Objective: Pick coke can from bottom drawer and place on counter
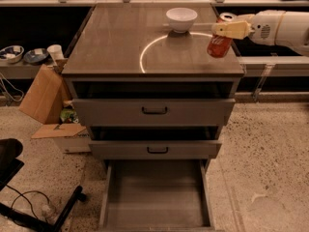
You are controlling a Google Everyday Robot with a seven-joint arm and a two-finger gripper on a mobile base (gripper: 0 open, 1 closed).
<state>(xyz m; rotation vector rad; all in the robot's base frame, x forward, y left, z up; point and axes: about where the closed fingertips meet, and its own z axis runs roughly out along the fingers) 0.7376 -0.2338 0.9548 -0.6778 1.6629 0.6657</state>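
Observation:
My gripper (227,30) reaches in from the right on a white arm and is shut on the coke can (219,43), a red can with a silver top. It holds the can tilted just above the right side of the counter (116,42), near the bright ring reflection. The bottom drawer (157,195) is pulled out at the bottom of the cabinet, and its bare floor holds nothing.
A white bowl (181,19) stands at the back of the counter, left of the can. Two upper drawers with black handles (154,110) are partly open. Cardboard boxes (46,93) and a shelf with dishes (12,53) stand to the left. A chair base (29,204) is at the lower left.

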